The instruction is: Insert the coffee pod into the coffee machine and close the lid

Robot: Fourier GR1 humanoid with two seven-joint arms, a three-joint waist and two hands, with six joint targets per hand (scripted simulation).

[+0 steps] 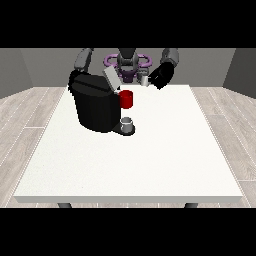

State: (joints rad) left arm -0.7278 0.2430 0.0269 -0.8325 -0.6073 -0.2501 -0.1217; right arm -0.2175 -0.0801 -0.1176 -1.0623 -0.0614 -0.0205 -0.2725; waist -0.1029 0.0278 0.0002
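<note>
Front view: a small pale coffee pod (145,80) is seen held up above the far edge of the white table (150,165), just to the right of the coffee machine's raised lid (111,78). The pod is gripped by the black hand at the view's right (161,76), whose fingers are curled toward it (how each finger lies cannot be made out). The pod is kept clear of the table surface and apart from the machine, with a small gap between it and the lid's upper end.

The coffee machine (95,106) is set on the table's far left part, a bulky black body with its grey lid tilted open and pointing up and to the left. A red part (126,99) is seen on the machine's right flank, just below the lid's lower end. Beneath it, a small grey cup (127,122) is placed on the machine's dark base plate (125,130), upright.

The hand at the view's left is mostly hidden behind the machine's top, only its grey upper arm (83,59) and a black part of the hand at the machine's left edge being shown, so its fingers cannot be judged. The robot's torso (128,62) is seen behind the table's far edge, with a purple ring-shaped part (142,61) around it. A wooden floor (30,110) and grey walls (240,67) are visible around the table.
</note>
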